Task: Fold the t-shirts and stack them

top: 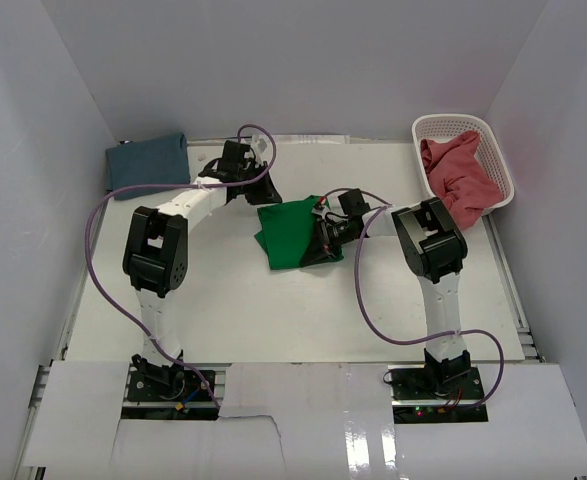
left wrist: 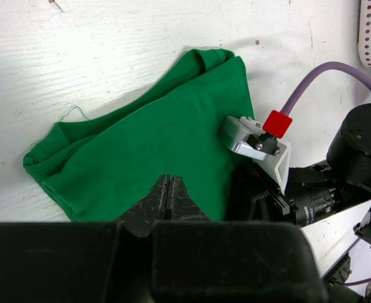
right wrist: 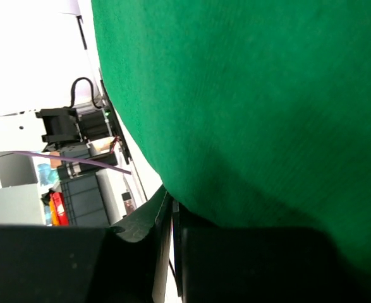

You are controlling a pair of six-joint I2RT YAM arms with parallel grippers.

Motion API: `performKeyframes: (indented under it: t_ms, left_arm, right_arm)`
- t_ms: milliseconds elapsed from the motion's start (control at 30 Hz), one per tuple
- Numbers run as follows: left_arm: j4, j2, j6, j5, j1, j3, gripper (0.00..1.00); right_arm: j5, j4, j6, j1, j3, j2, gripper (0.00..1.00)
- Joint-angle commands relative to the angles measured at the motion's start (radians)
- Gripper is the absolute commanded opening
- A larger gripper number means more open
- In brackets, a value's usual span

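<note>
The bright green t-shirt (top: pixel 291 232) lies partly folded at the table's middle, and also shows in the left wrist view (left wrist: pixel 153 145). My right gripper (top: pixel 320 240) lies low at its right edge. In the right wrist view its jaws (right wrist: pixel 171 201) are closed on the edge of the green cloth (right wrist: pixel 255 107), which drapes over one finger. My left gripper (left wrist: pixel 168 180) is shut and empty, hovering over the green shirt's far left part (top: pixel 258 192). The slate blue t-shirt (top: pixel 148 163) lies folded at the far left. The pinkish red t-shirt (top: pixel 453 172) is bunched in the basket.
The white lattice basket (top: pixel 500 160) stands at the far right corner. White walls close in the table on three sides. Purple cables (top: pixel 368 310) loop from both arms over the table. The right arm's wrist camera (left wrist: pixel 255 142) sits close to my left gripper.
</note>
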Motion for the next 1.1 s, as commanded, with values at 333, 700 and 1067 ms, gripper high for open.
performKeyframes:
  t_ms: [333,700,1067]
  left_arm:
    - [0.001,-0.077,-0.005,-0.015,-0.001,-0.037,0.04]
    - [-0.036,-0.140,-0.039,-0.202,0.008,-0.152,0.58]
    - [-0.022,-0.144,-0.077,-0.227,0.020,-0.240,0.76]
  right_arm:
    - [0.071,-0.055,0.011,0.000,-0.010,-0.152,0.08]
    - [0.158,-0.175,-0.052,-0.001,-0.033,-0.409,0.78]
    - [0.166,-0.220,-0.066,-0.012,-0.052,-0.502,0.82]
